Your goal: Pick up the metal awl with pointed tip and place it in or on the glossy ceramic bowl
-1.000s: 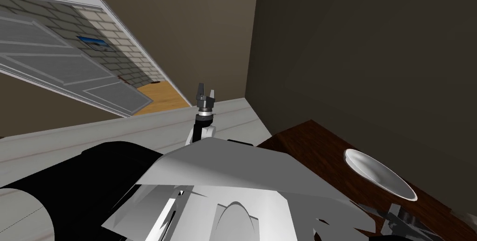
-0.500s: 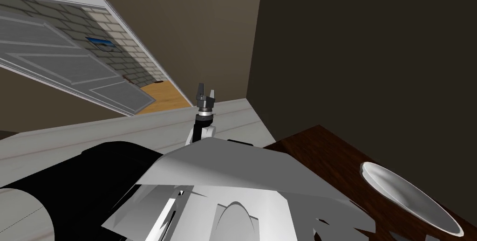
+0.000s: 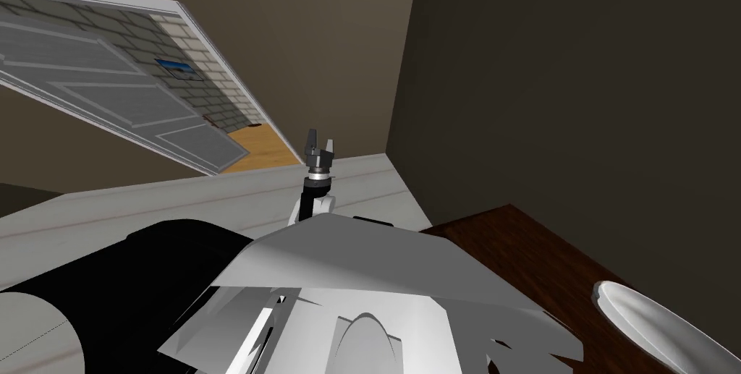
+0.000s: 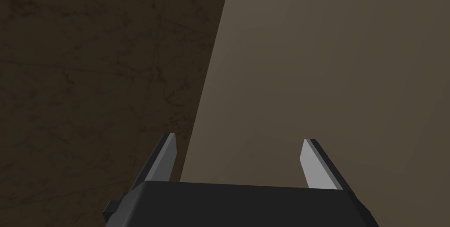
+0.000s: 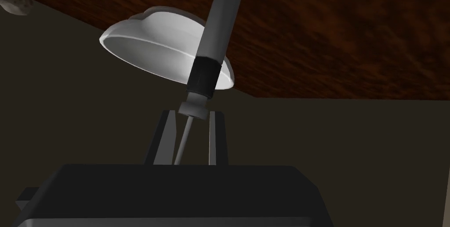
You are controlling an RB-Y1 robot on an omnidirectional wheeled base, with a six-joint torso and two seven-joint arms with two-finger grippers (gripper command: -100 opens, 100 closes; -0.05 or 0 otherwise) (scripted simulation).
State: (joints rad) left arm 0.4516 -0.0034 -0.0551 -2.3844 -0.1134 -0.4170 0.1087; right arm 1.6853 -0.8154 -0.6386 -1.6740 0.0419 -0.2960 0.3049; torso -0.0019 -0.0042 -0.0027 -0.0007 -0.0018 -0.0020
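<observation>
Head view: the left arm (image 3: 312,200) stands upright in the middle, and its dark, boxy left jaws point toward a corner of two matte brown walls. Below it lies a pale, planked floor (image 3: 217,196). To the left a grey panelled door (image 3: 108,102) hangs open beside a wall of pale bricks (image 3: 195,84). At the lower right is the desk (image 3: 521,254), dark reddish wood with a visible grain. The bowl (image 3: 666,330) sits on it, white, smooth, shallow and round.

Left wrist view: the left jaws are spread wide with nothing between them. Their fingers (image 4: 314,165) are two thin, flat, light grey blades.

Right wrist view: the right jaws are drawn in narrow on the awl (image 5: 211,35), one blade (image 5: 217,136) on each side of its thin pale shaft. Beyond the blade tips come a small light collar, a black band and a long faceted grey handle, tilted. Behind the handle is the bowl (image 5: 149,44), glossy white with a soft sheen inside and a stepped outer wall. It rests on the desk (image 5: 351,31), whose rich brown grain is streaked. The handle overlaps the bowl's edge, but whether they touch cannot be told.
</observation>
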